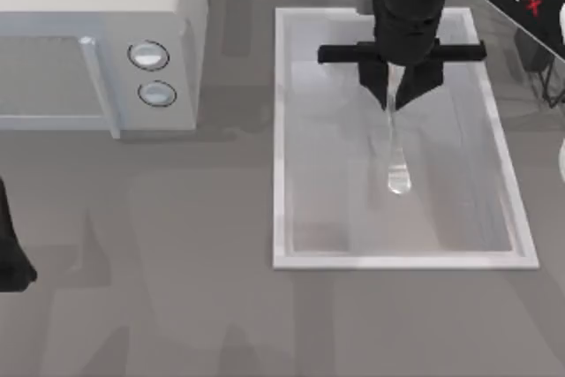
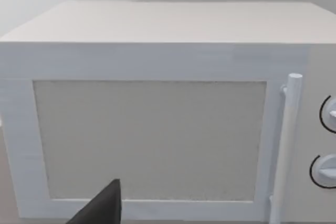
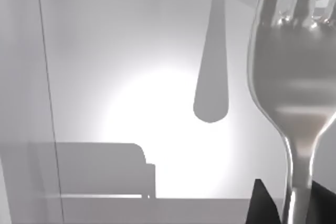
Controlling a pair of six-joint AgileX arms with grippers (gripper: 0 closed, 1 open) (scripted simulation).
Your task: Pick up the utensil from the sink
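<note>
Upper right of the top view: right gripper (image 1: 400, 94) over the sink (image 1: 282, 130), fingers closed on the fork (image 1: 395, 143), whose handle end points toward frame bottom. Left arm parked at lower left edge, facing the microwave (image 1: 97, 41).

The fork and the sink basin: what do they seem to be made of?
The fork, held in the right pincer, looks like polished metal: silvery, with mirror-like highlights across its tines. The sink looks like a smooth, pale, glossy material, perhaps ceramic or enamel: its floor shows a soft bright glare and its rim is plain white.
</note>
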